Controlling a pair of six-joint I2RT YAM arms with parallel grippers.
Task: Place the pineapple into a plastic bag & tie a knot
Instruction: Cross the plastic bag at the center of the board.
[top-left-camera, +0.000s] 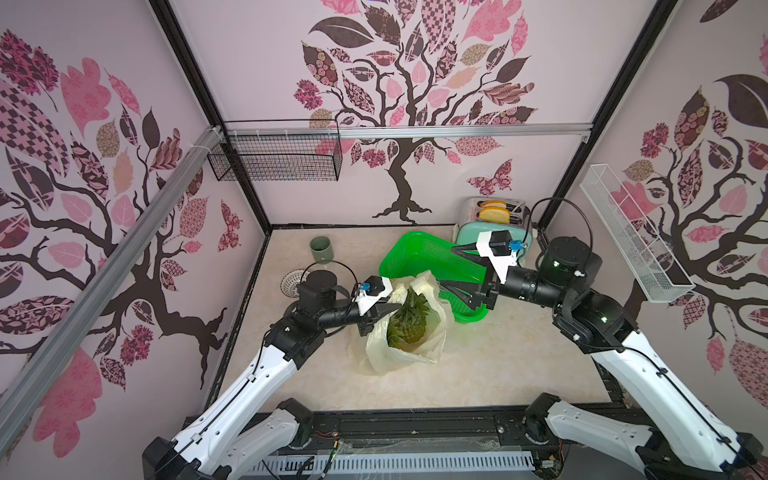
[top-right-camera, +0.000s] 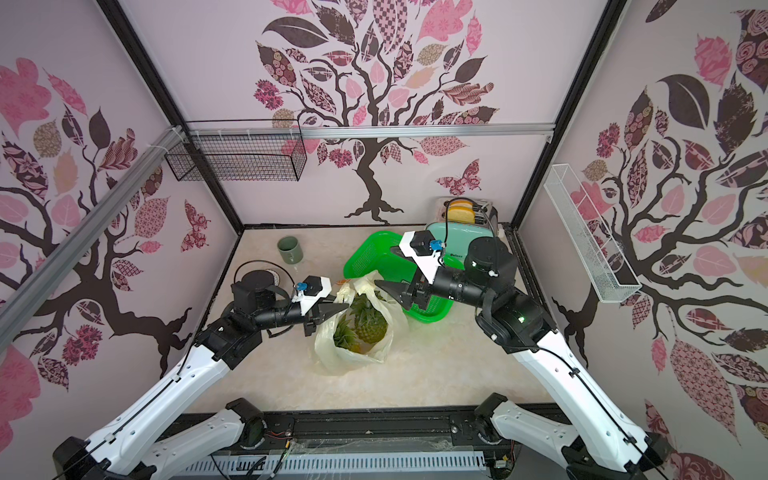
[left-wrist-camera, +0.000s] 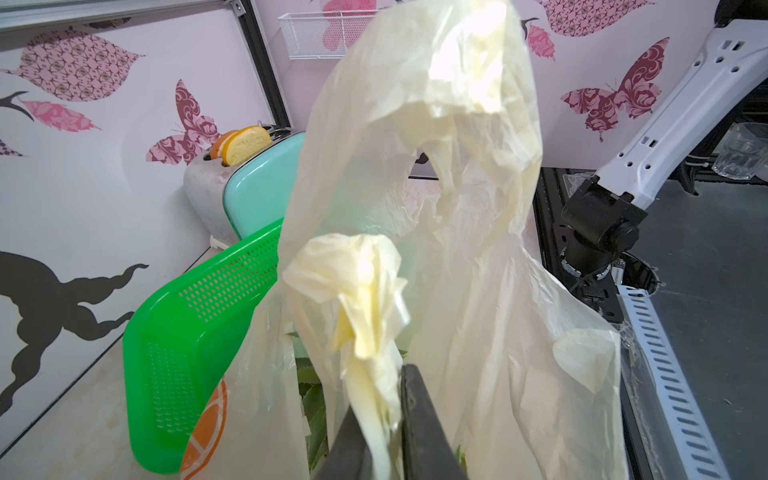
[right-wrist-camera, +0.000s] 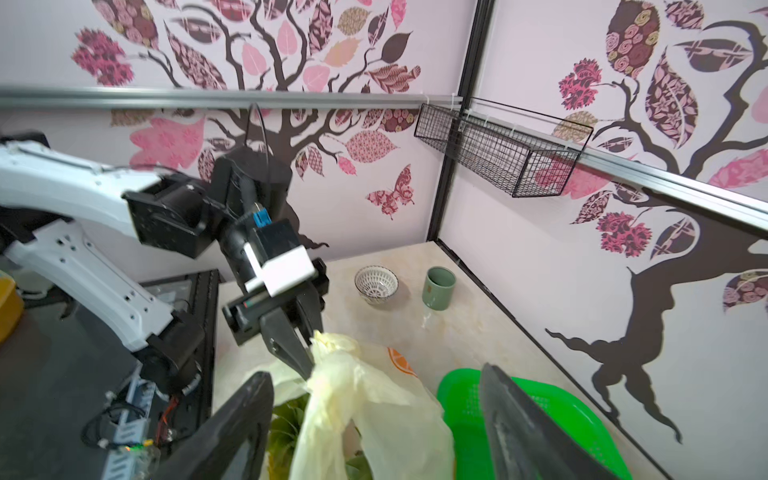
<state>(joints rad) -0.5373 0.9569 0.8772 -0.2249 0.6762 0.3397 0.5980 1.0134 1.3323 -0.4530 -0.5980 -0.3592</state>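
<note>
The pineapples sit in the bag (top-left-camera: 378, 357) on the table (top-left-camera: 498, 374), the left gripper (top-left-camera: 392, 309) pinching a strap (left-wrist-camera: 365, 332), the right gripper (top-left-camera: 445, 266) spread and empty, so the limp free strap (top-left-camera: 426, 282) may sag out of its reach.

plastic bag (top-left-camera: 379, 354): pale-yellow, mouth open, standing | pineapples (top-left-camera: 410, 330): inside, leaves showing

One plastic bag (top-left-camera: 380, 357), two pineapples (top-left-camera: 409, 330)

Crinkled plastic bag (top-left-camera: 376, 355) (thin translucent film), glossy plastic basket (top-left-camera: 419, 253).
</note>
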